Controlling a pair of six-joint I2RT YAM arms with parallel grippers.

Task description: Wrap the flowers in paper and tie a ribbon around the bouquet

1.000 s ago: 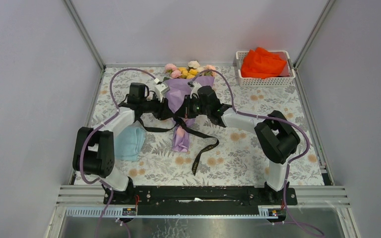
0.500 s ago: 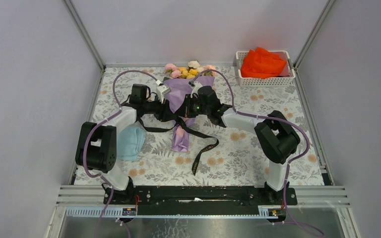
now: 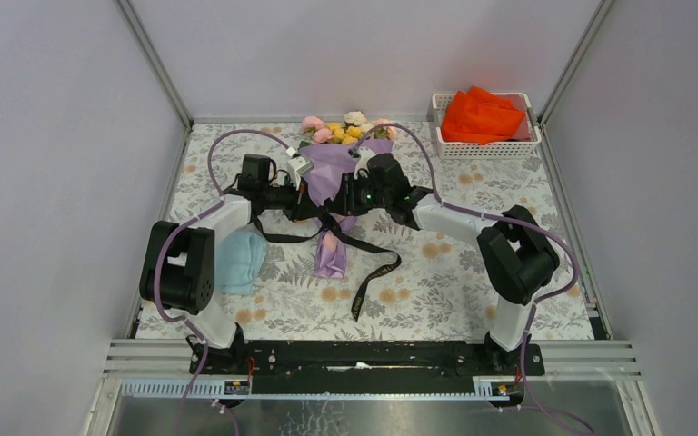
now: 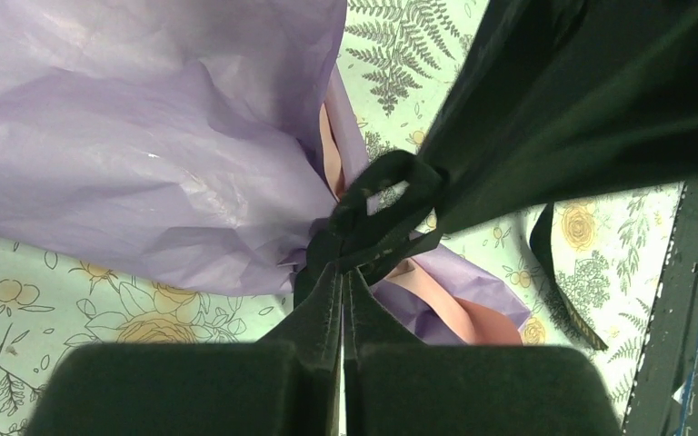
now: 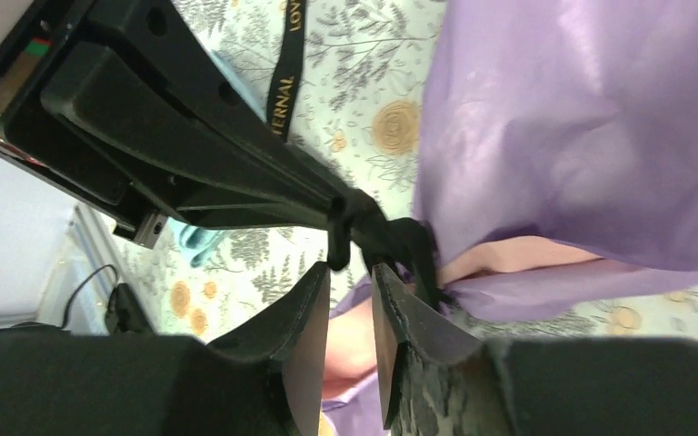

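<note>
The bouquet lies at the back middle of the table: pink, yellow and white flowers [image 3: 345,127] stick out of a lilac paper [image 3: 332,173] cone, pale pink inside [image 4: 477,318]. A black ribbon [image 4: 386,204] is knotted round the cone's narrow waist, and its tails [image 3: 373,272] trail toward me. My left gripper [image 4: 342,268] is shut on the ribbon right at the knot. My right gripper [image 5: 352,268] comes in from the other side. Its fingers stand slightly apart, tips just short of the knot [image 5: 386,238], with nothing between them.
A white basket [image 3: 486,148] holding an orange cloth [image 3: 480,116] stands at the back right corner. A folded light blue cloth [image 3: 239,259] lies beside my left arm. Grey walls close in the floral mat [image 3: 436,291] on three sides.
My left gripper has shut on the ribbon at the knot. My right gripper has opened off it, and its arm has shifted slightly to the right.
</note>
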